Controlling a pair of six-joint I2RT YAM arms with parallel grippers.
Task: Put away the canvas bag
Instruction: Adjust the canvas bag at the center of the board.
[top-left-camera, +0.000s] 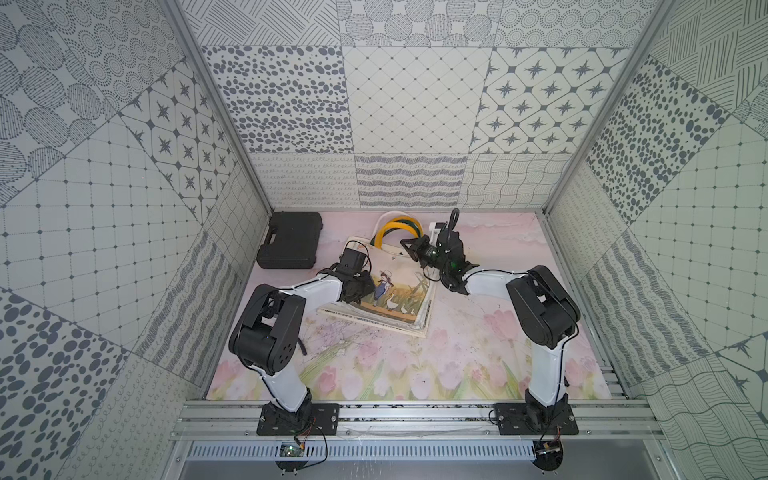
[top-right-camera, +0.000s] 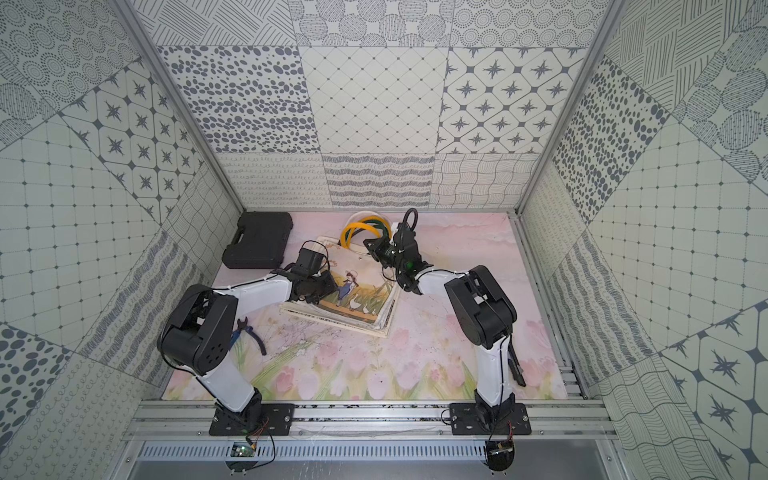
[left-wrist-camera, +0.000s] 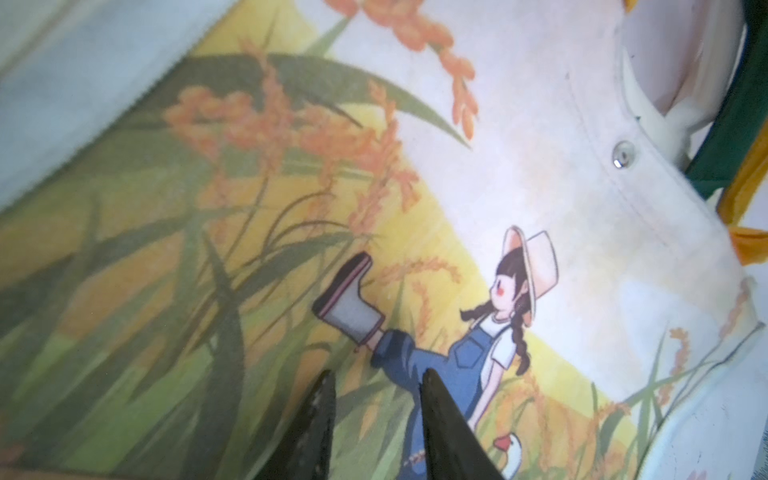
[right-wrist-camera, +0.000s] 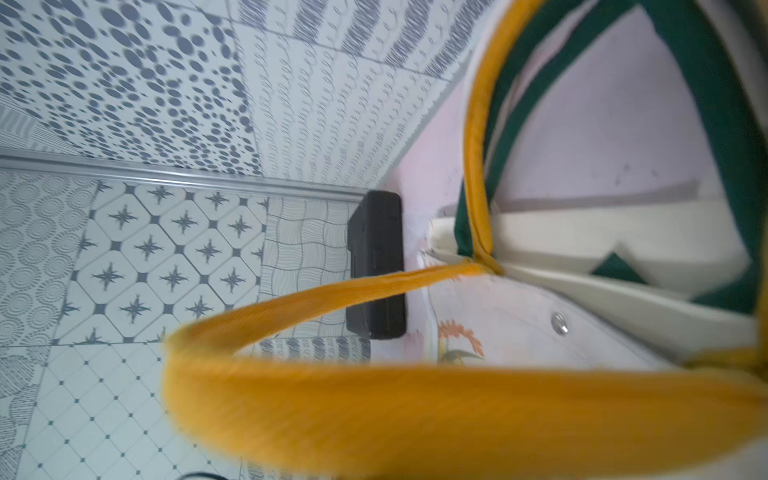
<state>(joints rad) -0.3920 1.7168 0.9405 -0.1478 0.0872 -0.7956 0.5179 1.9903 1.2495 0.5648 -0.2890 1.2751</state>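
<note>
Lying mid-table: we see the canvas bag (top-left-camera: 395, 299) on the floral table (top-left-camera: 478, 353), girl-and-geese print facing up, handles toward the back wall.
Left gripper (left-wrist-camera: 378, 372): we find it low over the bag's print, jaws apart with nothing between them.
Right gripper (top-left-camera: 408, 246): it sits at the bag's mouth beside the yellow handle (right-wrist-camera: 415, 407); its jaws are together, but we cannot tell whether they pinch the strap.
Black case (top-left-camera: 289, 240): we see it in the far left corner, apart from the bag.
Pliers (top-right-camera: 251, 334): they lie beside the left arm.
</note>
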